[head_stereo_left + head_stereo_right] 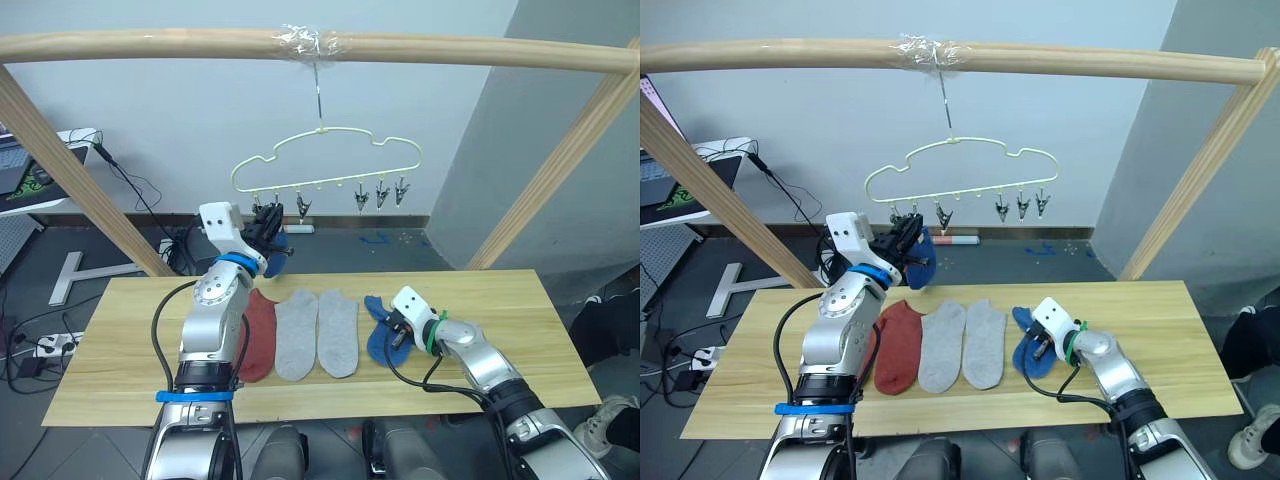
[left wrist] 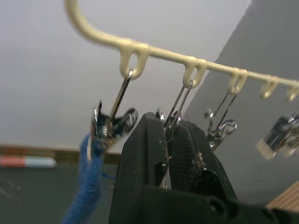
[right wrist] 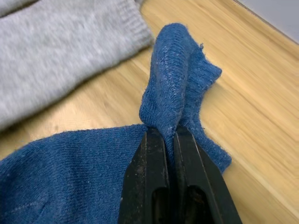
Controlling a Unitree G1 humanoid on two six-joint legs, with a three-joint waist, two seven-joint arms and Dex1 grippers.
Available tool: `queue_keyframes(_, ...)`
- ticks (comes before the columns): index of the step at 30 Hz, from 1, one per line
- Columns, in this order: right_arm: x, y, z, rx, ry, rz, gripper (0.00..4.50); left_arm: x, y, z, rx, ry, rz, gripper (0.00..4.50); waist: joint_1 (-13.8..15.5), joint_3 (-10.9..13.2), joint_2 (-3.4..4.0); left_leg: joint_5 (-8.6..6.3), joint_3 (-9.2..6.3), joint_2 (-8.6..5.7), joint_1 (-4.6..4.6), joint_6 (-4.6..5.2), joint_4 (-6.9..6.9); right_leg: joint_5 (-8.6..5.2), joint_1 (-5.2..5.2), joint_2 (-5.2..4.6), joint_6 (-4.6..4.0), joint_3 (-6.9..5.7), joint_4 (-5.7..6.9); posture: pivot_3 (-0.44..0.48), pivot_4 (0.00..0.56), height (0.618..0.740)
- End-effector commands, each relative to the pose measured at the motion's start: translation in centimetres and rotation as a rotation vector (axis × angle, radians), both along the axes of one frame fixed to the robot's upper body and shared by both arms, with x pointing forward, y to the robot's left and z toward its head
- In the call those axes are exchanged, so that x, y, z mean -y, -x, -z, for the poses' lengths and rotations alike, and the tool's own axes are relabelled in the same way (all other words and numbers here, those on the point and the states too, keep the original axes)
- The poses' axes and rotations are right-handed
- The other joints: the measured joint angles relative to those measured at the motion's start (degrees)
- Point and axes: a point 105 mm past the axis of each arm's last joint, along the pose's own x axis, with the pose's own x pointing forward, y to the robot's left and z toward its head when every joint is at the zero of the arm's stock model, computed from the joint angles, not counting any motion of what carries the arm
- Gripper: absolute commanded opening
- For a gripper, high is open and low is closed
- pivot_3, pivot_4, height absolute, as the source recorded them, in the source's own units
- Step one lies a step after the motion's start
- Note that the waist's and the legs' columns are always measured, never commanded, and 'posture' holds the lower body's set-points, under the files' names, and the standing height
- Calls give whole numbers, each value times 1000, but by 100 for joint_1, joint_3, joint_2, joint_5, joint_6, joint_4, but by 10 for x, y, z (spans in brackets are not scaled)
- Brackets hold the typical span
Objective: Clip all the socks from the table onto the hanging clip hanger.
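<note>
Socks are partly sorted: one blue sock [image 1: 921, 257] hangs from the leftmost clip [image 2: 108, 127] of the clip hanger [image 1: 960, 165], while two rust-red socks [image 1: 899, 346] and two grey socks [image 1: 962, 343] lie side by side on the bench [image 1: 1160, 330], with a second blue sock [image 3: 70, 172] just to their right.

The left end effector [image 2: 169, 140] is raised at the hanger's lower bar, its black fingers clenched on the second clip [image 2: 164, 120], beside the one carrying the hung sock. Whether that clip's mouth is pressed open cannot be told.

The right end effector [image 3: 169, 144] is down at the bench, grasping the second blue sock — its fingers pinch a raised fold of knit near the cuff, the rest of the sock resting on the wood.

Judged from this, the step in hand is the second blue sock: one arm readies a clip, the other has the pick. The next move would call for lifting the pinched cuff up to that clip without letting the soft knit slip, and feeding its edge into the small metal mouth — a fine alignment, since the hanger swings freely on its hook.
</note>
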Motion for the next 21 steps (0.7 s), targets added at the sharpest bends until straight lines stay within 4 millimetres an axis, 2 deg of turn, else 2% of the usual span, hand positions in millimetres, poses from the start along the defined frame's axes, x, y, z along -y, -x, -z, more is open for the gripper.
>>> queue_keyframes(1, -28, 0, -46, 176, -53, -138, 9, -8, 0, -1, -152, 357, 49, 205, -32, 0, -1, 0, 0, 3, -1, 0, 3, -2, 1, 2, 5, -1, -1, 4, 182, 740)
queue_keyframes(4, -55, -5, -81, 279, -126, -155, 9, -2, 6, -3, -189, 397, 129, 205, -123, 0, 0, 0, 11, 2, 7, 0, 2, -3, 2, 17, 7, 5, 4, -2, 180, 740)
queue_keyframes(9, -93, -6, -108, 351, -171, -213, 9, 10, 19, -9, -214, 450, 235, 205, -106, 0, 0, 5, -10, 6, 10, -10, 2, -2, 1, 38, 3, -1, 8, -9, 177, 740)
queue_keyframes(11, -102, -9, -116, 374, -176, -226, 9, 12, 21, -11, -215, 462, 257, 205, -80, 0, 0, 6, -11, 8, 8, -13, 2, -1, 1, 37, 2, 1, 7, -9, 177, 740)
queue_keyframes(21, -116, -21, -144, 439, -218, -216, 9, 15, 26, -13, -213, 440, 269, 205, -2, 0, -1, 6, -6, -2, 0, -13, 0, 13, 0, 3, -21, 3, -4, 9, 169, 740)
